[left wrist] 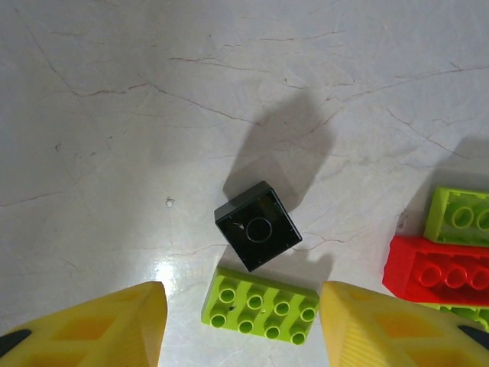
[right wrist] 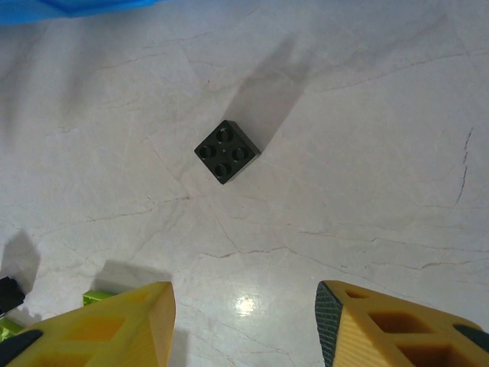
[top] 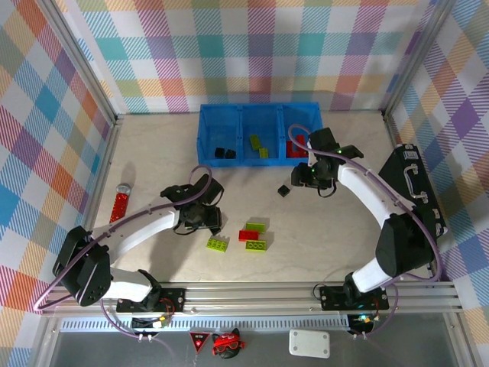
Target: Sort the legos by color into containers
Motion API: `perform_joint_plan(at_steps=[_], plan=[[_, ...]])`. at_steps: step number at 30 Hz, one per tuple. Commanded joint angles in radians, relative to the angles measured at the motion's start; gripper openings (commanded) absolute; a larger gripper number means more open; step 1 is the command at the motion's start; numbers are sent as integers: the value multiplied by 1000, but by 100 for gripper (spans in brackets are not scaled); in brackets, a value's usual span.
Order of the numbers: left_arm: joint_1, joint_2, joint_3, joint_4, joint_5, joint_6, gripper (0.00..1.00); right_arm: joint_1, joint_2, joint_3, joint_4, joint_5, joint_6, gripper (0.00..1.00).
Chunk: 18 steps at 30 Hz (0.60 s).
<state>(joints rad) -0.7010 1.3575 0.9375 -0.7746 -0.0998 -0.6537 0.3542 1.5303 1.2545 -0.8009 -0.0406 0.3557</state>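
My left tool [left wrist: 243, 297] is released, its yellow fingers [left wrist: 114, 325] spread wide and clamping nothing. A long lime brick [left wrist: 261, 315] lies flat on the counter [left wrist: 114, 115] in the gap between them, studs up. Its right end sits very close to the right finger, and I cannot tell whether they touch. Just ahead of it lies an overturned black brick [left wrist: 257, 225], hollow side up, one corner almost at the long lime brick's edge. Off to this tool's right, a red brick [left wrist: 432, 271] lies between two more lime bricks [left wrist: 462, 216], one ahead of it and one nearer to me.

My right tool [right wrist: 244, 289] is released too, with nothing but bare counter in the gap. Ahead of it, well clear of the fingertips, sits a small black square brick [right wrist: 227, 151], studs up and turned corner-on to me. Beyond that, to the far left, I see the edge of the blue bin [right wrist: 69, 6].

On the overhead camera the bin stands past both tools. Its left compartment holds black pieces [top: 223, 154], the middle one lime pieces [top: 258, 145] and the right one red pieces [top: 293, 142]. The right tool hangs just short of that right compartment. A red glittery cylinder [top: 120, 202] lies out to the left of the left tool. A black case [top: 416, 187] with a handle sits to the right of the right tool.
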Motion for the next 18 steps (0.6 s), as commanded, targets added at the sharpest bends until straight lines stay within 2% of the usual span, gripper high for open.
perform_joint_plan(at_steps=[1, 12, 18], plan=[[-40, 24, -2, 11, -60, -105, 57, 7, -27, -9, 13, -24, 13, 53], [-90, 140, -21, 115, -51, -213, 59, 6, -25, -6, -1, -35, -34, 54], [-96, 193, -32, 114, -62, -241, 59, 5, -27, -10, -2, -24, -47, 54]])
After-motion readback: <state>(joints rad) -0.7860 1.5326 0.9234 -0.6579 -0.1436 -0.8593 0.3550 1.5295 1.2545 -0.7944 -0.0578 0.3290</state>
